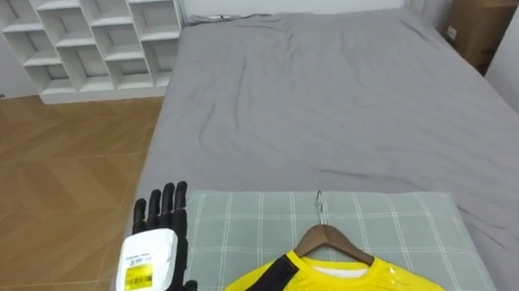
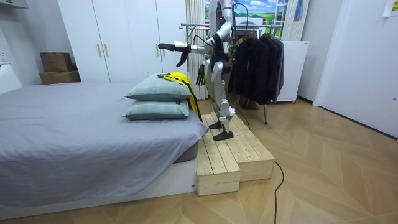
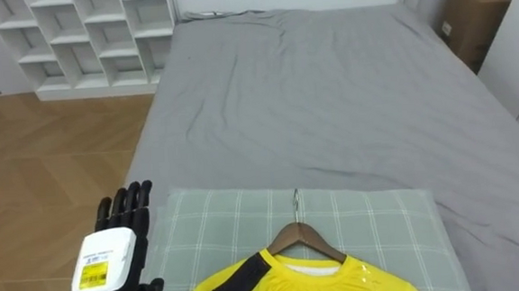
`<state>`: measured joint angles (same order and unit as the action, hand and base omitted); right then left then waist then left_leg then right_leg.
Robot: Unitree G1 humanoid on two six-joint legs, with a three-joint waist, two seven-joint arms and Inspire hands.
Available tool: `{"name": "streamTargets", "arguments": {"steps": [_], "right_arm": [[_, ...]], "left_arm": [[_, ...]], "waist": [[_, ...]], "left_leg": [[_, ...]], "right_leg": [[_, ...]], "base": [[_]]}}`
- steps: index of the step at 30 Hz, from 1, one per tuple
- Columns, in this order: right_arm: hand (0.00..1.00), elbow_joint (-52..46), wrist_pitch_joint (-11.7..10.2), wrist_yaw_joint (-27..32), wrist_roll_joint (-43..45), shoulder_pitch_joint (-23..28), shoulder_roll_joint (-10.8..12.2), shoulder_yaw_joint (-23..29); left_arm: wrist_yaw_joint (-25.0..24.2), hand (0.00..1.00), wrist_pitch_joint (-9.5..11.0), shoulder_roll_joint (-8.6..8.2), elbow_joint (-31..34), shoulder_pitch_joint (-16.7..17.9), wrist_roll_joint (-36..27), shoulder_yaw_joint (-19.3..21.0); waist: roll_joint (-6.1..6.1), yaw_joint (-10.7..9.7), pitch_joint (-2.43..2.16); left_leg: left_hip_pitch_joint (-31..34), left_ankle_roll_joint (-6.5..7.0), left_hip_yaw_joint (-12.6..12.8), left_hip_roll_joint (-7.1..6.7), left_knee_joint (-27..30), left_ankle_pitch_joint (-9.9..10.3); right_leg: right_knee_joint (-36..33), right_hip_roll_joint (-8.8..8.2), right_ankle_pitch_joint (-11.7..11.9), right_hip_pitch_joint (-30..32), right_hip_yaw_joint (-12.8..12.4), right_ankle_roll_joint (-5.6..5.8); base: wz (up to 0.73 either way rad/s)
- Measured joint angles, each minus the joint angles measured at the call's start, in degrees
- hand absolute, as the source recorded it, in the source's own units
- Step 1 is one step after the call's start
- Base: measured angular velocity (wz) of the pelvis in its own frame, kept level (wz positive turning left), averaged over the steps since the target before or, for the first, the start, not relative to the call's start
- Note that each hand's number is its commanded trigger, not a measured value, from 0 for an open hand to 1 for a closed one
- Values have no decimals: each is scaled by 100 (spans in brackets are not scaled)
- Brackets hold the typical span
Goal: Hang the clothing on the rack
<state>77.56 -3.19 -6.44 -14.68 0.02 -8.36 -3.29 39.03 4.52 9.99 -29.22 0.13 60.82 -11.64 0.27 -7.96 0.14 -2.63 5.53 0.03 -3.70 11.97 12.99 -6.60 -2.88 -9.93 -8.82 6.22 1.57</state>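
A yellow shirt (image 1: 340, 287) with a black stripe lies on a checked grey-green pillow (image 1: 246, 226) at the near edge of the bed. A wooden hanger (image 1: 331, 239) sits in its collar, its metal hook pointing up the bed. My left hand (image 1: 162, 213) reaches forward at the pillow's left edge, fingers straight, holding nothing, left of the shirt and apart from it. In the room view the shirt (image 2: 180, 79) drapes over two stacked pillows (image 2: 158, 92). My right hand (image 2: 200, 76) hangs by my side.
The grey bed (image 1: 329, 105) stretches ahead. White cubby shelves (image 1: 90, 38) stand at the far left, cardboard boxes (image 1: 477, 19) at the far right. I stand on a wooden platform (image 2: 227, 155) at the bed's end. Behind me is a rack of dark clothes (image 2: 258, 59).
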Motion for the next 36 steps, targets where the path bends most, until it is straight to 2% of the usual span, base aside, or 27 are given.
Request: {"name": "streamTargets", "arguments": {"steps": [3,8,12,15,18,20,24,27,36], "right_arm": [[0,0,-1,4,2,0,-3,5],[0,1,5,-7,74,-45,-6,17],[0,0,-1,-78,75,-51,-18,20],[0,-1,-9,-102,74,-68,-20,17],[0,1,-51,-165,78,-63,-16,18],[0,-2,-50,-215,69,-74,-16,14],[0,-4,-42,-242,52,-73,-12,7],[0,-4,-42,-242,51,-74,-5,5],[0,0,-41,-234,49,-73,3,4]], "left_arm": [[-95,0,1,-21,1,-81,1,2],[-100,0,1,-36,5,-85,3,1],[-132,0,13,-40,25,-85,1,-38],[-150,0,38,-44,28,-90,-65,-64],[-352,0,37,-52,-81,-161,-65,-207],[-549,0,25,-74,-281,-223,-66,-358],[-1008,0,-91,-171,-421,-225,-176,-615],[-1181,0,-126,-242,-587,-253,-180,-625],[-1501,0,-174,-268,-656,-257,-191,-633]], "waist": [[47,-9,9],[60,-130,13],[34,-194,22],[-6,-285,3],[-73,-306,3],[-114,-299,20],[-148,-301,23],[-160,-295,19],[-174,-294,15]], "left_leg": [[2,0,20,4,0,0],[23,-3,31,8,-18,-2],[26,-3,32,8,-27,-2],[51,-8,-5,3,-10,-9],[97,-12,-14,1,26,-16],[107,-12,-23,3,27,-17],[129,-12,-16,4,28,-17],[160,-12,1,5,44,-17],[208,-13,8,8,80,-17]], "right_leg": [[3,2,0,4,-11,0],[2,9,0,15,-19,0],[1,9,0,19,-11,0],[-10,3,0,56,6,0],[-11,1,0,91,6,0],[-11,3,0,95,7,0],[-10,3,0,114,18,0],[-11,4,0,139,33,0],[-12,5,0,179,24,0]], "base": [[-3],[-2],[0],[8],[0],[0],[0],[-3],[0]]}}
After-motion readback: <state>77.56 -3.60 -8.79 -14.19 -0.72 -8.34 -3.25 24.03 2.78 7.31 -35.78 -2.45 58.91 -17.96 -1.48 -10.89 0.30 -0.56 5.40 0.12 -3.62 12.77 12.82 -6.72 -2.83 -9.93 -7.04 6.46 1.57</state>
